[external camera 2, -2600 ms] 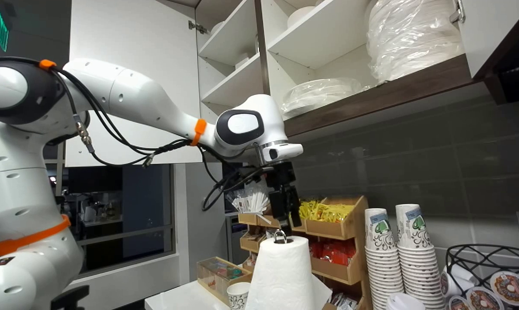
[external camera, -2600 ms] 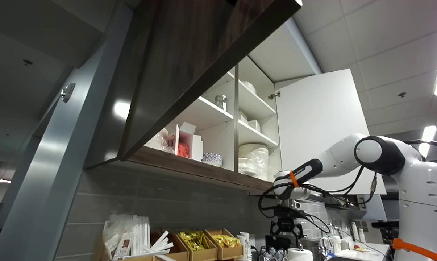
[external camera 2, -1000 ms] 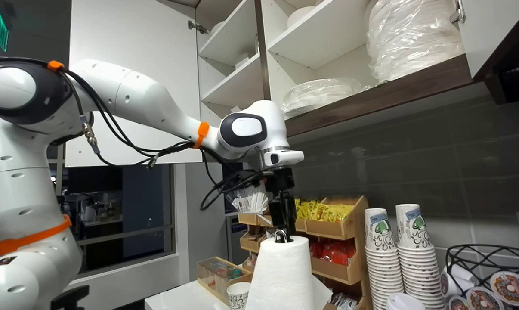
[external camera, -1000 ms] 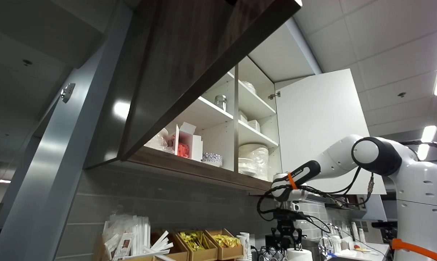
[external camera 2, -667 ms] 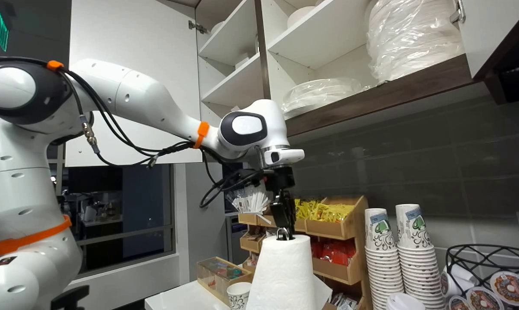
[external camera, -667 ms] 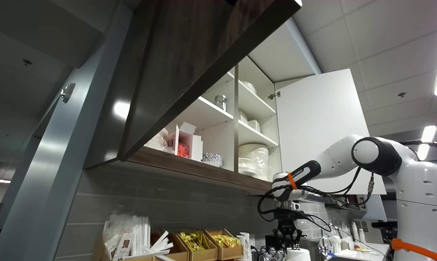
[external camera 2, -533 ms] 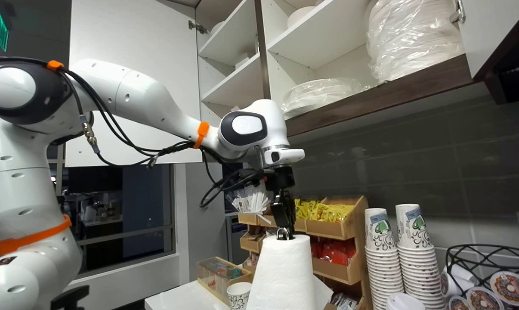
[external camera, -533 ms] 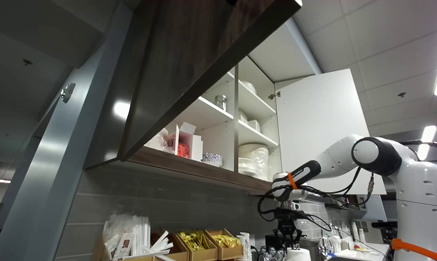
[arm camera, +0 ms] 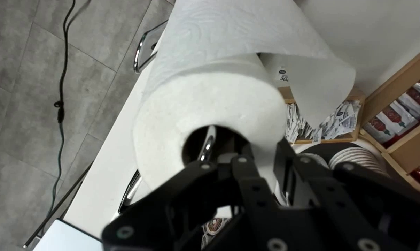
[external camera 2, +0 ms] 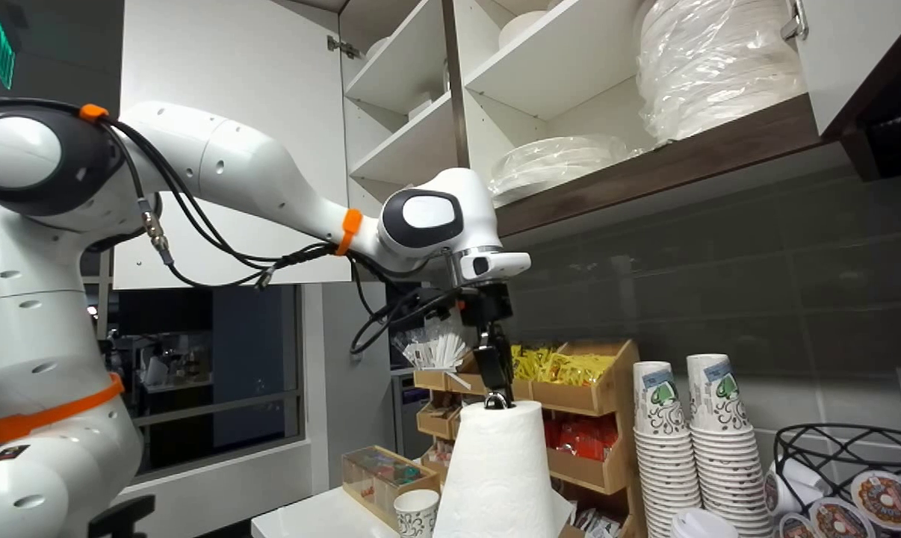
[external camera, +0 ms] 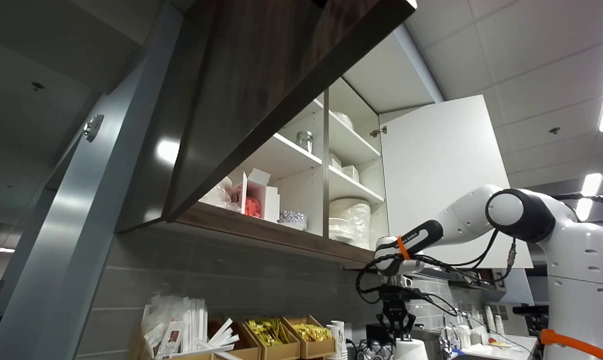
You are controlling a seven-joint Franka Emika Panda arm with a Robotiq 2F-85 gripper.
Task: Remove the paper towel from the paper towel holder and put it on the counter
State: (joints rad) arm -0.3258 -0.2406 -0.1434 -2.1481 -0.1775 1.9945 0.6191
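Wrist view: the hand (arm camera: 261, 156) is clenched on the paper towel (arm camera: 210, 97), gripping the roll's wall, with one finger (arm camera: 243, 167) down in the core and its mate outside, at the right. Also in the core, left of that finger, shows the holder's shiny metal loop (arm camera: 207, 143), so the roll is around it. A loose sheet (arm camera: 318, 80) hangs from the roll's right side, near small paper packets (arm camera: 339, 120). The white desk (arm camera: 116, 167) spreads to the left of the roll.

In an exterior view the roll stands on end beneath the hand, the loop poking just above its top; its foot is cut off, so I cannot tell whether it touches the desk. Left of it shows a patterned paper cup (external camera 2: 416, 512), and farther left a wooden box (external camera 2: 379, 499). On the far side a wooden rack (external camera 2: 626, 403) holds yellow packets (external camera 2: 574, 368) and red packets (external camera 2: 589, 441). To the right rise two stacks of paper cups (external camera 2: 667, 448), then a wire basket (external camera 2: 816, 425) of coffee pods (external camera 2: 890, 499). In both exterior views the cupboard (external camera 2: 682, 161) above stands with a white door (external camera: 439, 160) swung wide, and plates (external camera 2: 719, 67) wrapped in plastic sit inside.
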